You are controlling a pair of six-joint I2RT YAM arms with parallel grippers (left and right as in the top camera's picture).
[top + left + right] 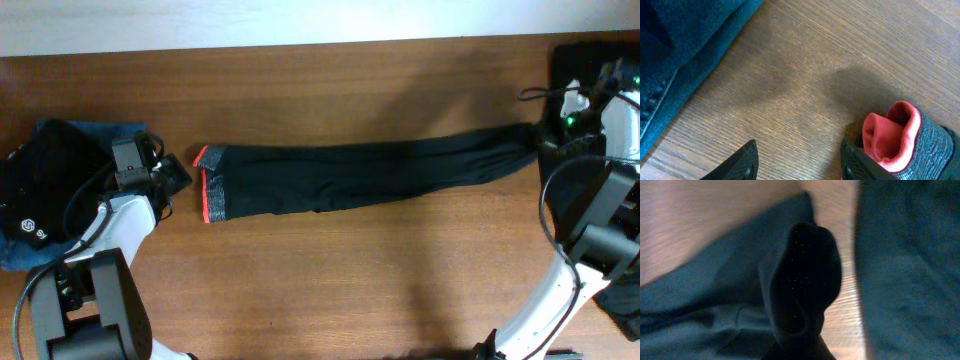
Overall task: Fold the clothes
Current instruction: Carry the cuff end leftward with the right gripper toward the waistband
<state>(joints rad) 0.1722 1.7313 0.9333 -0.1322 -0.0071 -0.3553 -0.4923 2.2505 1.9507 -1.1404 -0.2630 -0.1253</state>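
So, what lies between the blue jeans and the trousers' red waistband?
Overhead, only the open left gripper over bare table. The left wrist view shows bare wood from jeans to the waistband of the black trousers.

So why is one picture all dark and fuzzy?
Right wrist view: dim and blurry, the camera very close to the black trousers. Left wrist view: sharp, with a soft shadow on the table. Overhead view: clear and evenly lit.

White links, black joints, black cables; left end effector black; green light, right wrist.
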